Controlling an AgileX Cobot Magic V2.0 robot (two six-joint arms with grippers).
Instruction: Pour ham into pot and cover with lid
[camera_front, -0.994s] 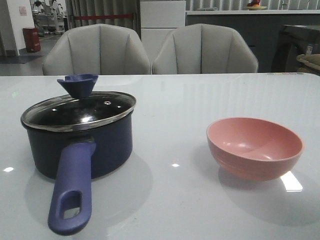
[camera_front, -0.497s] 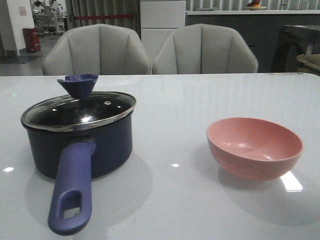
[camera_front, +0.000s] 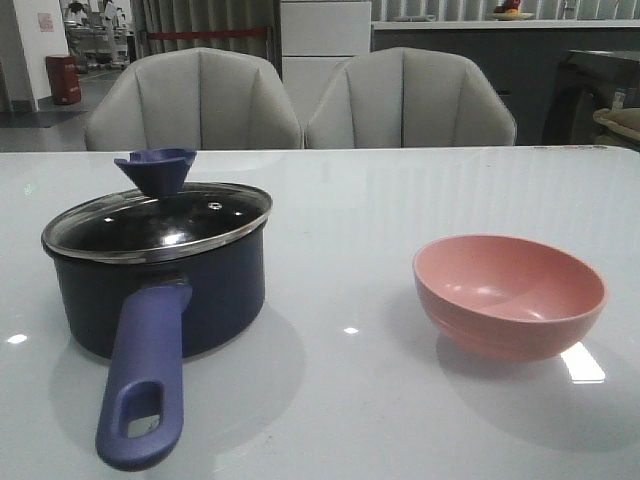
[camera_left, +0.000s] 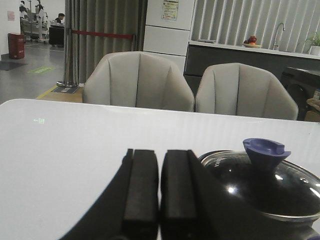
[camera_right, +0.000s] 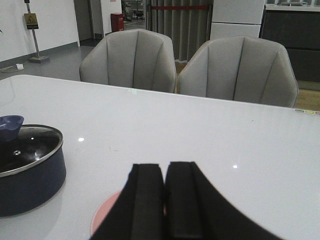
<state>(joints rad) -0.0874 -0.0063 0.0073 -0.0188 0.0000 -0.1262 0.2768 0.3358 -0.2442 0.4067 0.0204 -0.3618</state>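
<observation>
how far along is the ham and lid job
It looks finished: the lid sits on the pot, and the pink bowl shows no ham. Whether ham is in the pot cannot be seen. Nothing is in hand: left gripper and right gripper have jaws shut, empty.

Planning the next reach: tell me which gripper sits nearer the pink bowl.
Right. The right gripper is shut, held level and back from the pink bowl, whose rim shows beside its fingers. The left gripper is shut beside the pot.

All three views face forward, sharing the pot (camera_front: 160, 285)
</observation>
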